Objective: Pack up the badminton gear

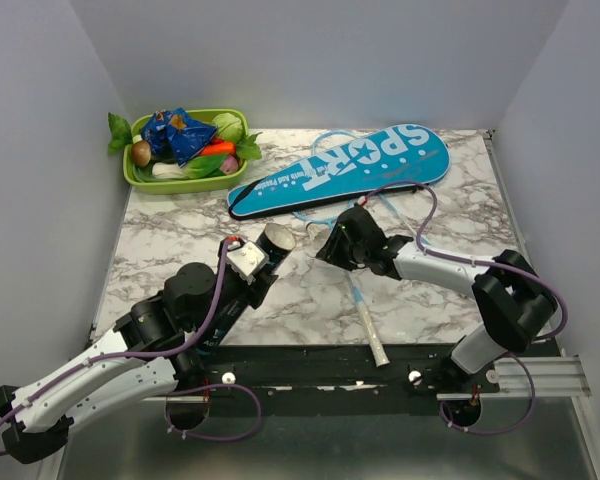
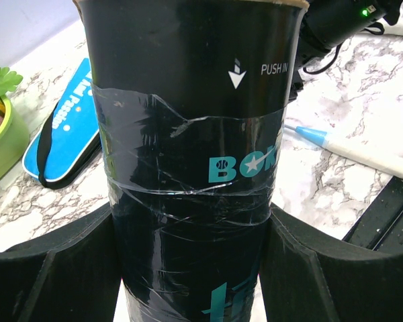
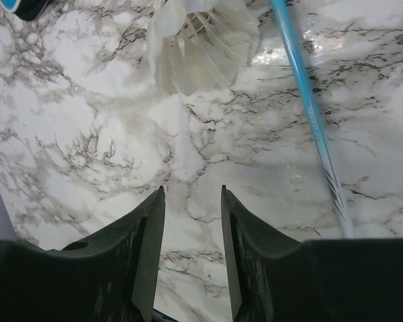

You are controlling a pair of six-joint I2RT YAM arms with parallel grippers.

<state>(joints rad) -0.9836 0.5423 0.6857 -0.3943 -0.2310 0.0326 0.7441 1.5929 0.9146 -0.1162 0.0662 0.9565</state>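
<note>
My left gripper (image 1: pixel 265 255) is shut on the dark tube (image 1: pixel 276 240) and holds it tilted over the table's middle. In the left wrist view the tube (image 2: pixel 188 134) fills the space between both fingers (image 2: pixel 54 268). My right gripper (image 1: pixel 330 250) is open and empty, low over the marble. A white feather shuttlecock (image 3: pixel 201 40) lies just ahead of its fingertips (image 3: pixel 151 221); it is visible in the top view. A light-blue racket shaft (image 1: pixel 358 295) with a white butt (image 1: pixel 377 348) lies beside the right gripper (image 3: pixel 193 194). The blue "SPORT" cover (image 1: pixel 350 165) lies at the back.
A green tray (image 1: pixel 140 175) of toy vegetables stands at the back left. Thin light-blue racket frame (image 1: pixel 327 138) shows along the cover's edges. A black rail (image 1: pixel 320 365) runs along the table's near edge. Walls close in on the left, back and right.
</note>
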